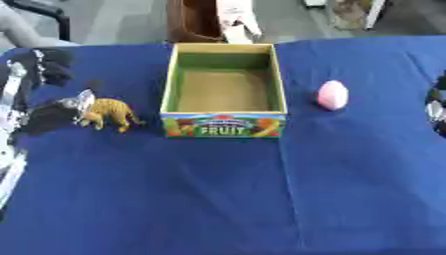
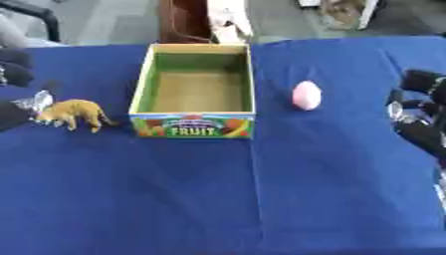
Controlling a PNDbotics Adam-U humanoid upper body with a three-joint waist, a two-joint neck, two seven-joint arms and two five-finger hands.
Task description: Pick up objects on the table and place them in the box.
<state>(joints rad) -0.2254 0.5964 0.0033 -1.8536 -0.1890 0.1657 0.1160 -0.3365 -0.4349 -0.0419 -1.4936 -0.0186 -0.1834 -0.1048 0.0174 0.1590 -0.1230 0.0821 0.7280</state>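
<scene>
The box (image 1: 223,124) is an open cardboard tray with green inner walls, a brown floor and a bright front panel reading FRUIT; it sits near the far edge of the blue table (image 1: 218,199), about midway across. The left hand (image 1: 39,117) hovers above the table near the tiger figure by the left edge (finger state cannot be told). The right hand (image 2: 422,122) shows at the right edge, likewise unclear. A pink egg-shaped object (image 1: 332,95) lies right of the box.

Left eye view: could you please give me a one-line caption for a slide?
Left hand above and near a toy tiger beside the empty fruit box; pink egg-shaped object waits right.
</scene>
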